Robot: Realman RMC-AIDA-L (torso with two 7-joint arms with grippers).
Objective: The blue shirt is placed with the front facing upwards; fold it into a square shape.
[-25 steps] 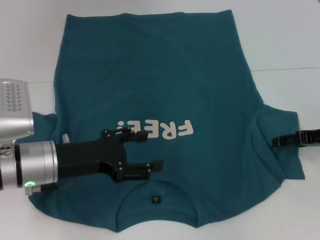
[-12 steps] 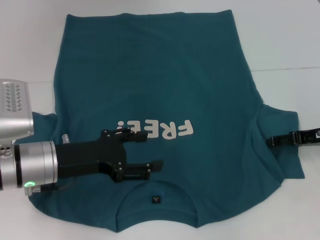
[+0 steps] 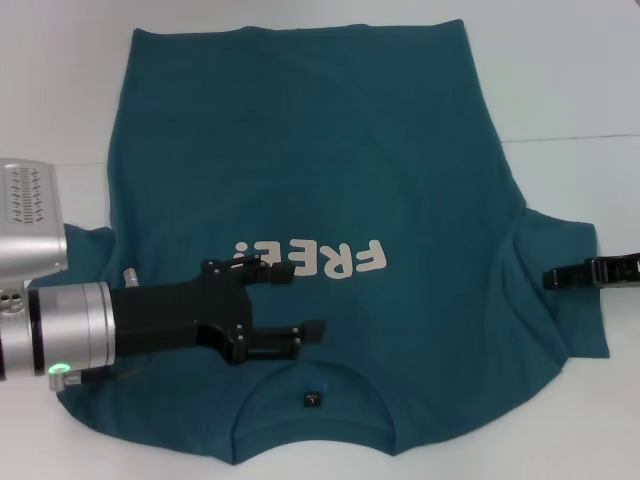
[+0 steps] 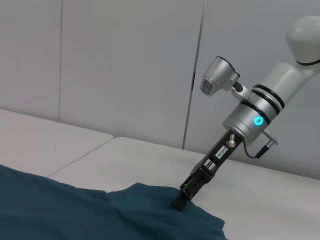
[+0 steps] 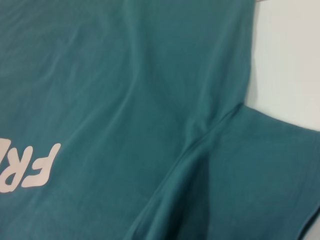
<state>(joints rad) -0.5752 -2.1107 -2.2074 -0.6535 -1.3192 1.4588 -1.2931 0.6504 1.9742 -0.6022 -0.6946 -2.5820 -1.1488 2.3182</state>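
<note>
The blue shirt [image 3: 330,200] lies spread flat, front up, on the white tabletop [image 3: 580,80], filling most of the middle of the head view. Its hem runs along the top of the frame and its collar sits at the bottom centre, so the cream "FREE!" lettering [image 3: 310,260] reads upside down just below the middle. A small dark neck label [image 3: 312,399] shows inside the collar. One short sleeve spreads toward the right edge of the frame, the other toward the lower left.

The left claw [image 3: 300,305] reaches in from the lower left of the frame, over the chest of the shirt between the lettering and the collar. Its two black fingers are set apart in a moderate gap with nothing between them.

The right claw [image 3: 560,276] comes in at the right edge of the frame, its tip over the middle of the sleeve there. In the left wrist view the right claw [image 4: 179,201] slants down so that its tip meets the fabric of the sleeve. Whether it is gripping the cloth I cannot tell.
</note>
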